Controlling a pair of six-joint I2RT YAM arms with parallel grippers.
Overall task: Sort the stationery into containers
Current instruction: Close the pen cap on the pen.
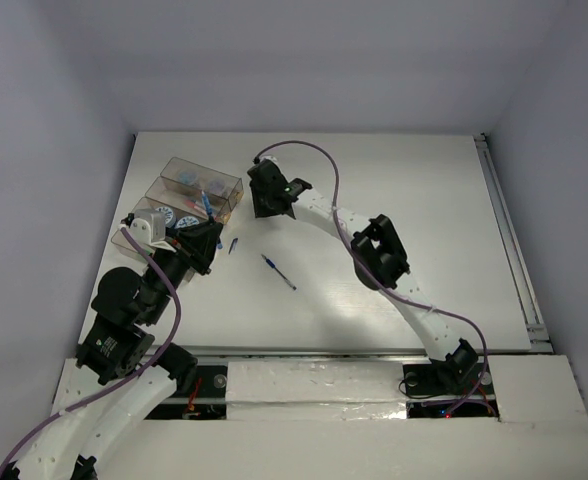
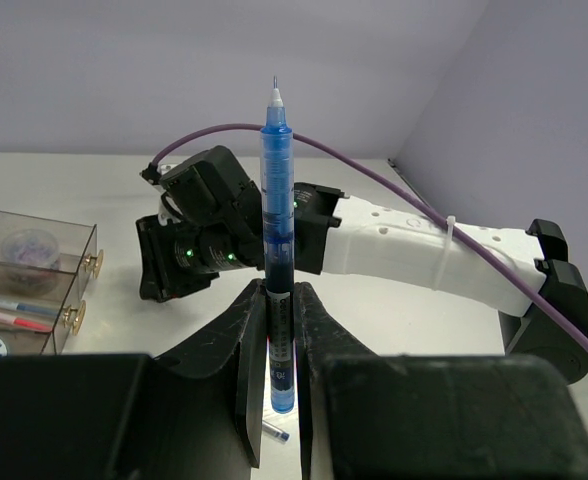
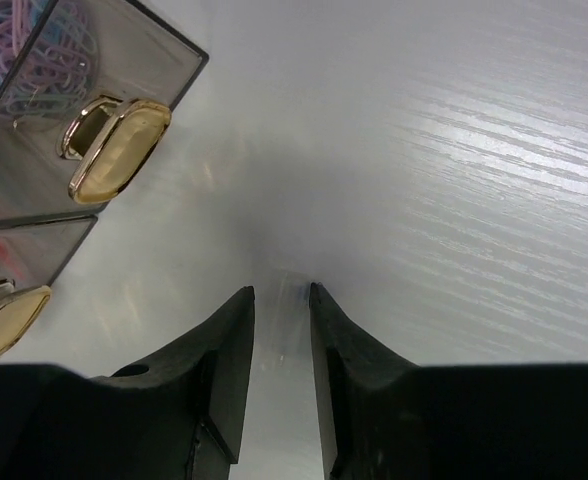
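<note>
My left gripper (image 2: 279, 300) is shut on a slim blue pen (image 2: 277, 190), which stands straight up from the jaws with its fine tip bare. In the top view this gripper (image 1: 212, 232) is beside the containers (image 1: 189, 185), smoky clear compartments that hold patterned rolls (image 1: 174, 218) and pens. My right gripper (image 3: 282, 292) hovers low over the bare table with its jaws a narrow gap apart. Only a faint blur shows between them. It sits just right of the containers (image 3: 74, 100). A second blue pen (image 1: 278, 272) lies loose on the table.
A small clear-and-blue piece (image 2: 274, 432) lies on the table under my left gripper. Gold handles (image 3: 119, 150) stick out from the container fronts. The right arm (image 2: 444, 255) with its purple cable (image 1: 324, 165) reaches across the middle of the table. Walls close in the back and sides.
</note>
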